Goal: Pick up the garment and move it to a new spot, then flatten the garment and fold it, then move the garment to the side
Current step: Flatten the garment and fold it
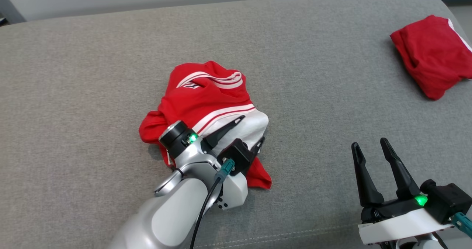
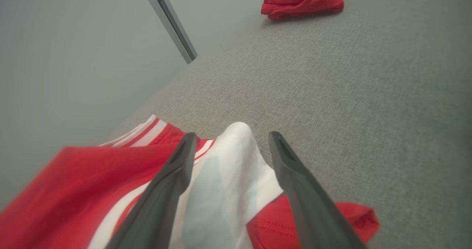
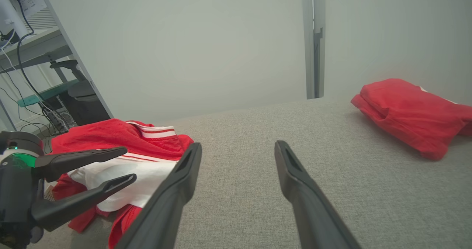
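A wide grey fabric-covered counter (image 1: 92,75) carries the work, with a crumpled red garment (image 1: 206,97) with white stripes bunched near its middle. A second red garment (image 1: 431,53) lies folded well apart at the far right edge. The robot's left gripper (image 1: 252,129) reaches in over the near right side of the heap, its jaws spread wide on either side of a raised white panel (image 2: 228,168) and not closed on it. The left wrist view shows that panel humped up between the two dark fingers; whether they touch the cloth cannot be told. The right gripper (image 1: 369,142) hangs over bare counter at the lower right, jaws likewise spread and holding nothing. The task appears to be at its opening step, the pick-up. The garment looks light, soft and limp, so it should sag and trail from any single pinch rather than lift as one piece. The raised white fold between the left jaws looks like the readiest hold, being a thick ridge of cloth standing clear of the counter. A shallow pinch may catch just one layer and let the rest slide away.
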